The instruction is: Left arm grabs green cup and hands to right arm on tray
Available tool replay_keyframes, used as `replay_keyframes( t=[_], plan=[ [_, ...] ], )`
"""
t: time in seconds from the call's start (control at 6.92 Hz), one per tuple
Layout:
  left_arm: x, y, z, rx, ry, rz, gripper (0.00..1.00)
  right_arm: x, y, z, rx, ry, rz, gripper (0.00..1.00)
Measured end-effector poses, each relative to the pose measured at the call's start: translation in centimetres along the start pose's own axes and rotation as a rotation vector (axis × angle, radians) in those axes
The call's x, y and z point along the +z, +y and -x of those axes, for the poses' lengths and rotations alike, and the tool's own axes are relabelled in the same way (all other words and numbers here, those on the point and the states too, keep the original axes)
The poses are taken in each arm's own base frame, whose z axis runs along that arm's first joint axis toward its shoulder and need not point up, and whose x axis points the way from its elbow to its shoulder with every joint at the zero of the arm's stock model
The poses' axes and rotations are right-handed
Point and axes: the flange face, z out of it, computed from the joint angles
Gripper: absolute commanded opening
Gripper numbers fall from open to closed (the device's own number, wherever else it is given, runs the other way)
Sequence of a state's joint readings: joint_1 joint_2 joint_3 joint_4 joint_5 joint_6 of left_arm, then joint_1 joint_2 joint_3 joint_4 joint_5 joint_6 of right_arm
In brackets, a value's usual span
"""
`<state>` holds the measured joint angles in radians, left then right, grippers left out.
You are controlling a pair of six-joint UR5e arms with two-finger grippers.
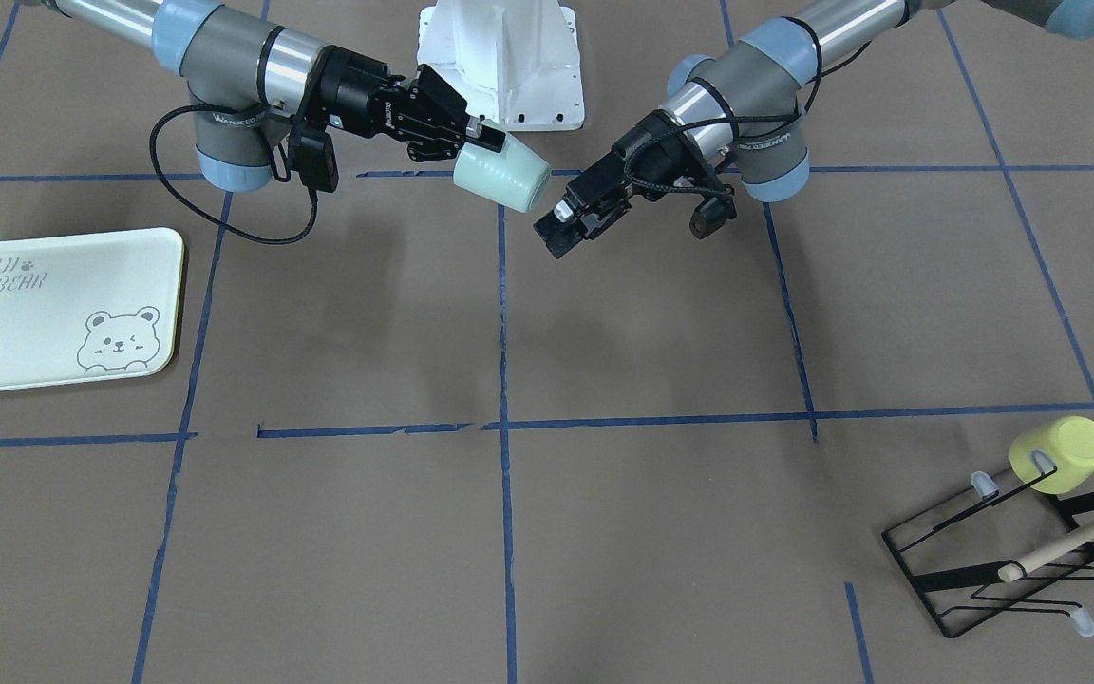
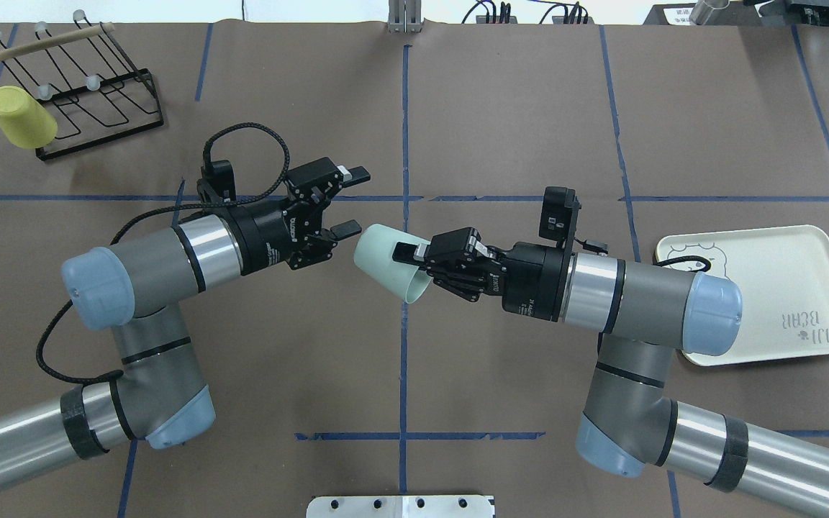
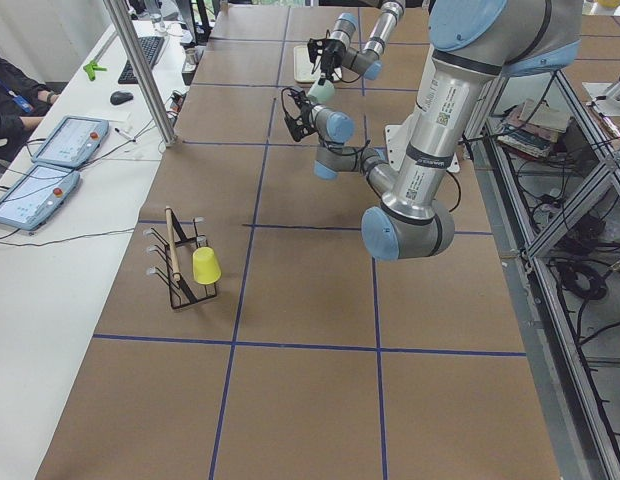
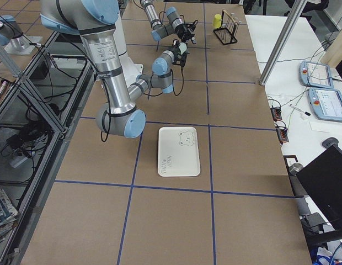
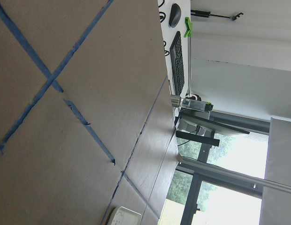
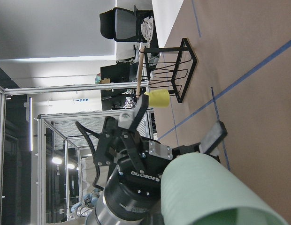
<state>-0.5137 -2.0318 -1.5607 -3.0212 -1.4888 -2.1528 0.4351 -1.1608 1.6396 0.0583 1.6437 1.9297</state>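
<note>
Right gripper: you will find its jaws narrowed onto the rim of the green cup, with one finger lying along the outer wall. The cup hangs clear of the table, tipped on its side, mouth toward this gripper's wrist and closed base pointing straight ahead of its fingertips. Left gripper: its jaws are spread wide and hold nothing. Its fingertips face the right gripper, and the finger nearer the robot sits just beside the cup's base; you cannot tell from these views whether they touch. Tray: it lies flat on the table well behind the right gripper, out past its wrist, with one corner hidden under that arm's wrist in the overhead view and the bear drawing and lettering showing. Yellow-green cup: it is upturned on a prong of the black wire rack, far behind the left gripper, off its wrist side. Wooden rod: it rests across the top of that rack.
</note>
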Motion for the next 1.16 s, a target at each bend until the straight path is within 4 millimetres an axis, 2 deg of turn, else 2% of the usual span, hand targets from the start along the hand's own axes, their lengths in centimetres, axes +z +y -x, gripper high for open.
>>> replay_keyframes(
  t=[0.14,0.29,0.58,0.72,0.87,1.16],
  plan=[
    [0.1,-2.4,-0.8,0.019,-0.019,-0.055,1.0,-0.3,-0.8,-0.4,-0.004,0.038,-0.007,0.0],
    [0.2,-5.2,-1.7,0.06,-0.081,-0.105,1.0,-0.6,-2.9,-0.1,-0.016,0.123,-0.018,0.0],
    [-0.5,-11.1,-3.6,0.203,-0.313,-0.114,1.0,-1.8,-9.0,2.7,-0.027,0.389,-0.048,0.0],
    [-1.8,-14.4,-4.9,0.273,-0.435,-0.09,1.0,-2.9,-11.4,4.7,-0.048,0.535,-0.05,0.0],
    [-4.3,-18.1,-6.5,0.328,-0.536,-0.06,1.0,-4.2,-12.9,6.7,-0.081,0.673,-0.039,0.0],
    [-12.2,-25.3,-9.1,0.457,-0.668,0.034,1.0,-7.2,-13.7,10.5,-0.169,0.937,-0.005,0.0]
  ],
)
